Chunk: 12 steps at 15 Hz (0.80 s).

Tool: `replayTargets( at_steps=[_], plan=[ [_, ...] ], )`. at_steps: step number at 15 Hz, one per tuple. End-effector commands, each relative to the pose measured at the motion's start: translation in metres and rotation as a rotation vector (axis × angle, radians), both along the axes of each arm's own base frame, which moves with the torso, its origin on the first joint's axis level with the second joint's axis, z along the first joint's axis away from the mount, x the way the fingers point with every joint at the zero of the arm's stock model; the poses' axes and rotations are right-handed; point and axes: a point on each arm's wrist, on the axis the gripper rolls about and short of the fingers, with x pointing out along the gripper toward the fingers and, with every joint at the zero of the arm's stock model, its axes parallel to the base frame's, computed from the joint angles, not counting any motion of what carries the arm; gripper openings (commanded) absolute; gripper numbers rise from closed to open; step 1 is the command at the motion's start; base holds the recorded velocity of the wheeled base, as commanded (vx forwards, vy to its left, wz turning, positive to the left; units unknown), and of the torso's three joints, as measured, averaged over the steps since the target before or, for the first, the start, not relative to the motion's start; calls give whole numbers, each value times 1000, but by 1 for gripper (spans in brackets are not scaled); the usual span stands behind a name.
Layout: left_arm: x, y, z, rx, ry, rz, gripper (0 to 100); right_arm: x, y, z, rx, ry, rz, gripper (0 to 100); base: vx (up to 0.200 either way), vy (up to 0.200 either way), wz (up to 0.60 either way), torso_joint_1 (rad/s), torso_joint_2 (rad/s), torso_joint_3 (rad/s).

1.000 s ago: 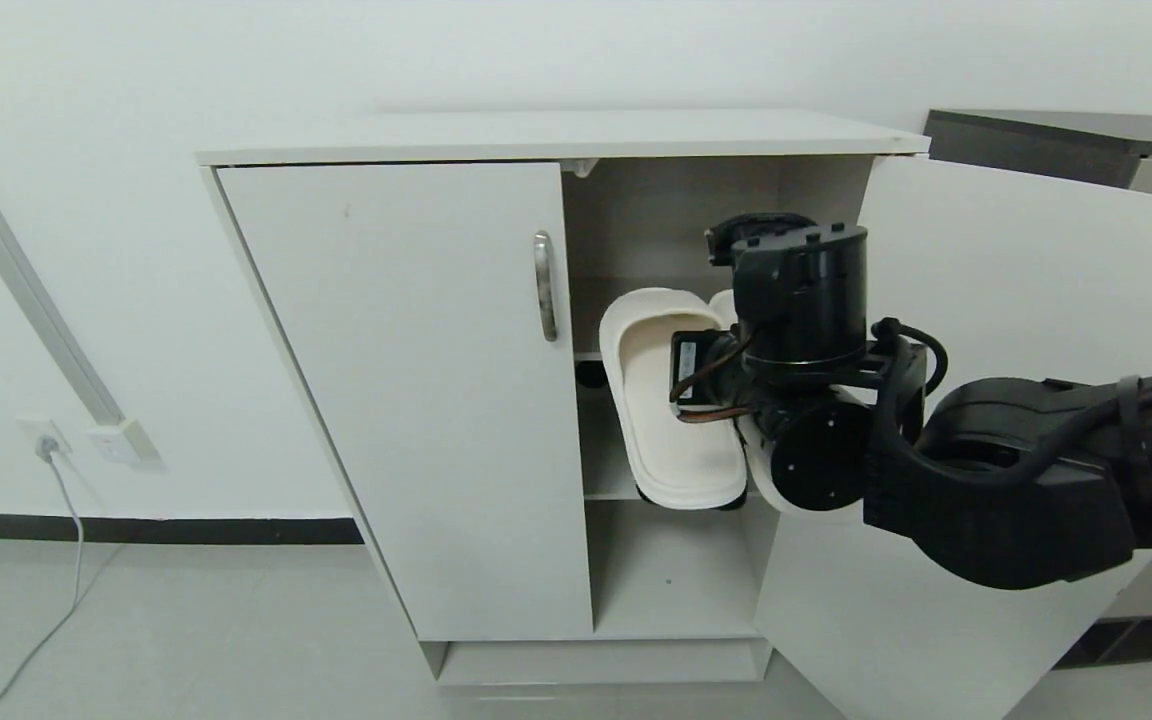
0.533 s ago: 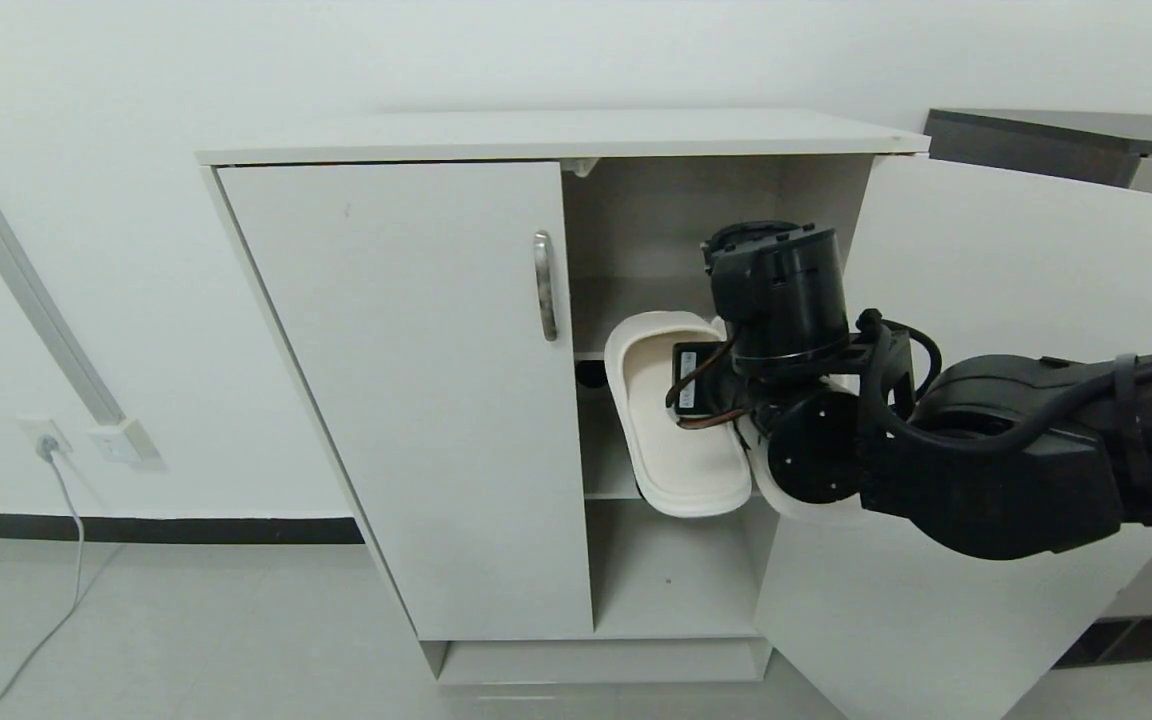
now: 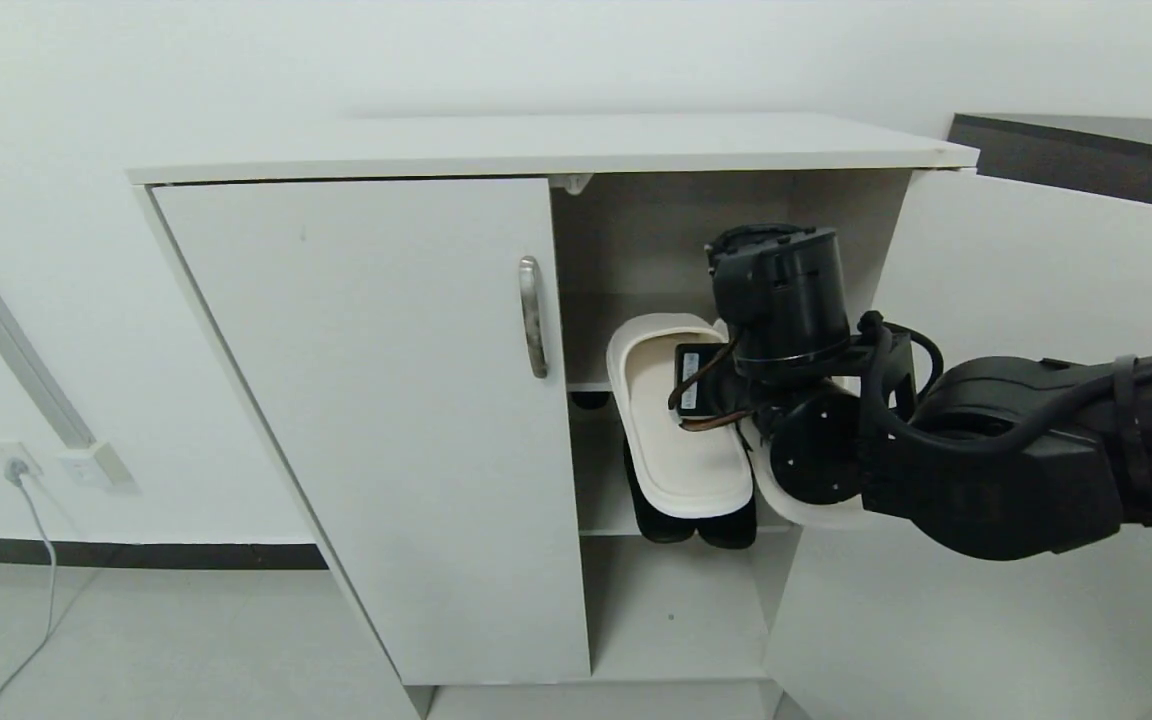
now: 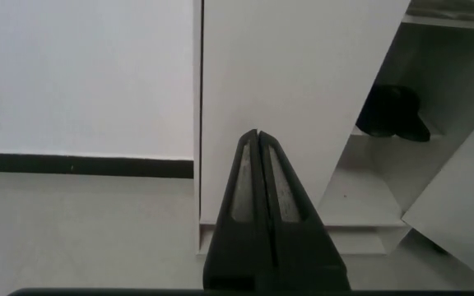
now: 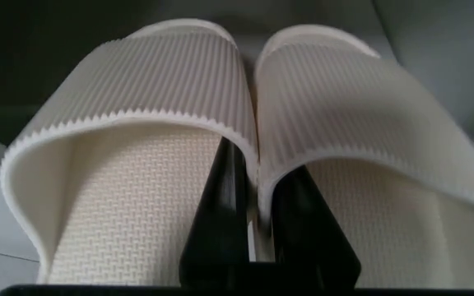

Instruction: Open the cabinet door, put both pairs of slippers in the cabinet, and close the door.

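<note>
Two pairs: black slippers (image 3: 693,525) shelved, white slippers (image 3: 681,450) pinched by right gripper (image 5: 252,215) (centre frame).
Next: push into cabinet (image 3: 536,145), release.

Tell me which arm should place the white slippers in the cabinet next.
Right. The right gripper pinches both white slippers together at the open side of the cabinet, above the black slippers inside. The left gripper is shut, empty, and faces the closed left door.

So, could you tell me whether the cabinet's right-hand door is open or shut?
Open: the right door stands angled outward, baring the shelves; the left door is shut.
</note>
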Motion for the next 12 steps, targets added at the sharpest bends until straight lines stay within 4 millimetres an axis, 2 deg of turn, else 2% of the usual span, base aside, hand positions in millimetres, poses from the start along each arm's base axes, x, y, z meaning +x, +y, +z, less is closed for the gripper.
replayTargets(
  at_steps=[1,3,6,9,12],
  plan=[
    [0,0,0,-1,1,1,0,0,0,-1,-3,3,3,0,200,0,0,2,2,2],
    [0,0,0,-1,1,1,0,1,1,-3,-9,8,6,0,200,0,0,2,0,0],
    [0,0,0,-1,1,1,0,13,5,-11,-14,20,16,0,0,0,0,0,0,0],
    [0,0,0,-1,1,3,0,24,8,-9,-3,9,1,0,0,0,0,0,0,0],
    [0,0,0,-2,1,3,0,46,14,-8,-21,31,-22,0,0,0,0,0,0,0]
  ],
)
